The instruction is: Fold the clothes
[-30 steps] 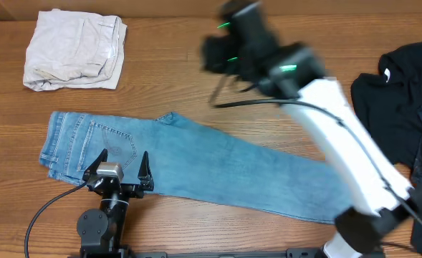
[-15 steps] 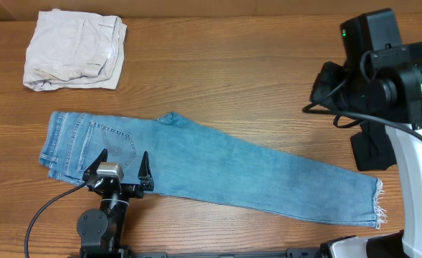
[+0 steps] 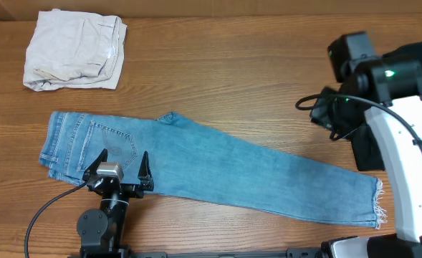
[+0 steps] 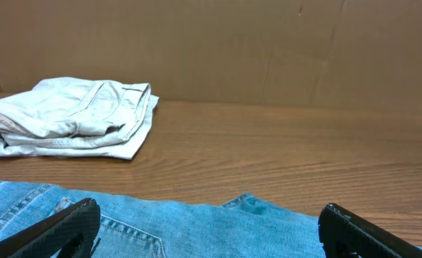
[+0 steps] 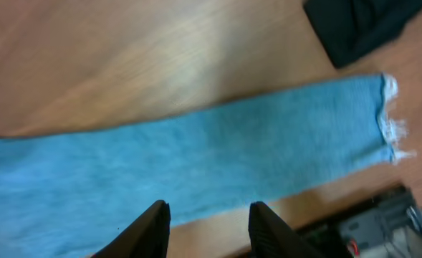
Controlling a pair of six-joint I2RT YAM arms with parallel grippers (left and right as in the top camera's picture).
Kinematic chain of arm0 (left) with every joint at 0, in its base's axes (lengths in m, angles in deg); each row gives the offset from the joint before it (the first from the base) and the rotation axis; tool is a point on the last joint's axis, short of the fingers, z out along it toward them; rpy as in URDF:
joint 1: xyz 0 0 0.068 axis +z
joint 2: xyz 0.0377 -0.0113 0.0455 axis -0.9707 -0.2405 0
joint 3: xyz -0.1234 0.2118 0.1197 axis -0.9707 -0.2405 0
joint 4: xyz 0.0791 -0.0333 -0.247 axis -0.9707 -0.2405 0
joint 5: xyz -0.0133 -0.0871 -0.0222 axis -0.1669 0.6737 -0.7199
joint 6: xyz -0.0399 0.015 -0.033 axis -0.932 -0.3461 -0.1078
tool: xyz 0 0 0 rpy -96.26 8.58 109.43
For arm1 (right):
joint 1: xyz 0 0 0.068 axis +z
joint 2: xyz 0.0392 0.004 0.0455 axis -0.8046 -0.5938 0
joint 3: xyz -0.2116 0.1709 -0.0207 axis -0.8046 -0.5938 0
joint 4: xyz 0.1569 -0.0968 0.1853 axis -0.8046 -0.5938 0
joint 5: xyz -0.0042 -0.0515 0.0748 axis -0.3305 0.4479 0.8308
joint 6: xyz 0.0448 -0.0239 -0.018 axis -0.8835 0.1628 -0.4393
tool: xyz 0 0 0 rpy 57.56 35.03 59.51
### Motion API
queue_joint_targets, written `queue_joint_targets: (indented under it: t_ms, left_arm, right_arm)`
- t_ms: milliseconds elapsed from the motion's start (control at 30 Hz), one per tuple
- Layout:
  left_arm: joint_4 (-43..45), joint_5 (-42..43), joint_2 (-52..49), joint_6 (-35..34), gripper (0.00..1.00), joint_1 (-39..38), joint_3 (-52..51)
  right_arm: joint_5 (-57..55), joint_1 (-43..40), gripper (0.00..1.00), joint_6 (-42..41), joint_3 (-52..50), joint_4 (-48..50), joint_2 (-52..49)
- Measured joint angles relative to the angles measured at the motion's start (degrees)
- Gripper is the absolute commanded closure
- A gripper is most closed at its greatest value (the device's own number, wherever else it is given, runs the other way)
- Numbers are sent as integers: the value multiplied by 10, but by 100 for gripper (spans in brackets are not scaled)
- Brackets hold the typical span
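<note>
Trouble could start at the waist end of the jeans (image 3: 196, 161), where the left gripper (image 3: 123, 155), jaws spread wide and empty over the back pocket, might pinch one layer only and drag the fold askew. Toward the hem end, the right gripper (image 5: 207, 211), fingers partly apart and empty above the lower leg, could snag the black garment (image 3: 368, 154) just beside the frayed hem (image 3: 377, 204). The jeans lie flat with their long axis left to right, waistband pointing left, and the off-white garment (image 3: 74, 50) lies toward the far edge of the table from that end.
</note>
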Motion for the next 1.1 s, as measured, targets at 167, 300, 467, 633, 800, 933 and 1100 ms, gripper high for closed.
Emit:
queue_joint_targets:
  t_ms: [167, 300, 467, 633, 800, 933, 1100]
  left_arm:
    - [0, 0, 0, 0, 0, 0, 0]
    - [0, 0, 0, 0, 0, 0, 0]
    - [0, 0, 0, 0, 0, 0, 0]
    - [0, 0, 0, 0, 0, 0, 0]
    - [0, 0, 0, 0, 0, 0, 0]
    - [0, 0, 0, 0, 0, 0, 0]
    - [0, 0, 0, 0, 0, 0, 0]
  right_arm:
    - [-2, 0, 59, -33, -100, 5, 12]
    - [-3, 0, 61, -56, -176, 21, 43]
    - [-5, 0, 72, -85, -260, 79, 63]
    - [4, -3, 93, -98, -322, 144, 63]
    - [22, -41, 96, -102, -386, 225, 63]
    - [26, -87, 96, -104, -415, 249, 63]
    - [31, -113, 96, -104, -424, 244, 63]
